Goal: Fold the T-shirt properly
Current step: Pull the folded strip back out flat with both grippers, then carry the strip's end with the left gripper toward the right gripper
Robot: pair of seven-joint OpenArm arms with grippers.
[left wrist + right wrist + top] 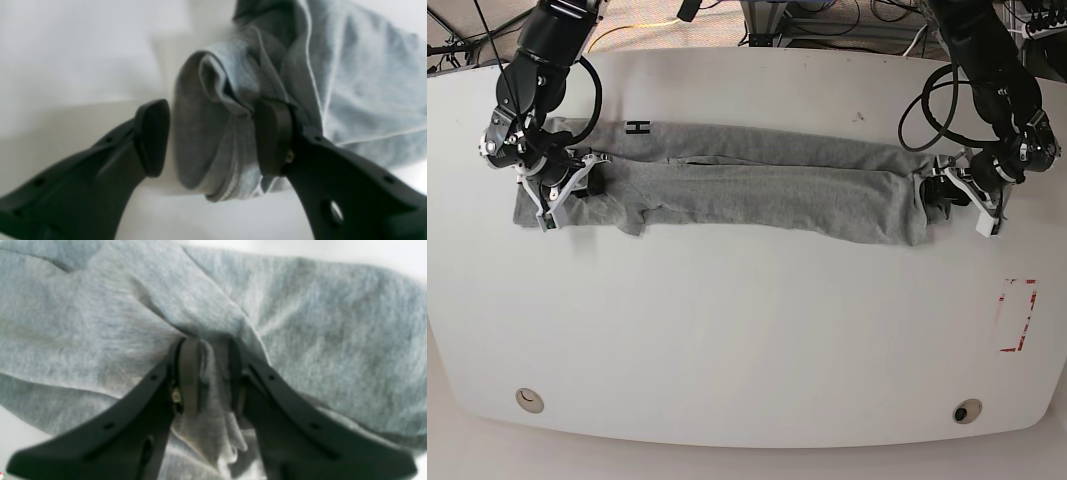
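Two black grippers sit at opposite ends of one light heather-grey cotton T-shirt (pixel 757 185), which lies as a long narrow band across the upper middle of the white oval table (pixel 727 330) in the base view. Near to far: bottom edge of the table has two small round fittings (pixel 527 400), a red-and-white rectangular marking (pixel 1017 315) sits lower right, then the shirt band, then both arms coming in from the top corners. Right gripper (pixel 562 190), at the left of the base view, is on the shirt's left end; its wrist view shows the jaws narrow, pinching a bunched ridge of grey fabric (pixel 213 380) between the pads, cloth spreading out above and to both sides. Left gripper (pixel 947 195), at the right of the base view, is at the shirt's right end; its wrist view shows the jaws spread wide around a rolled lump of fabric (pixel 213 133), right pad (pixel 272 136) touching cloth, left pad (pixel 153 136) just beside it with a sliver of white between, so no pinch there. One black letter "H" (pixel 637 127) shows at the band's upper left edge.
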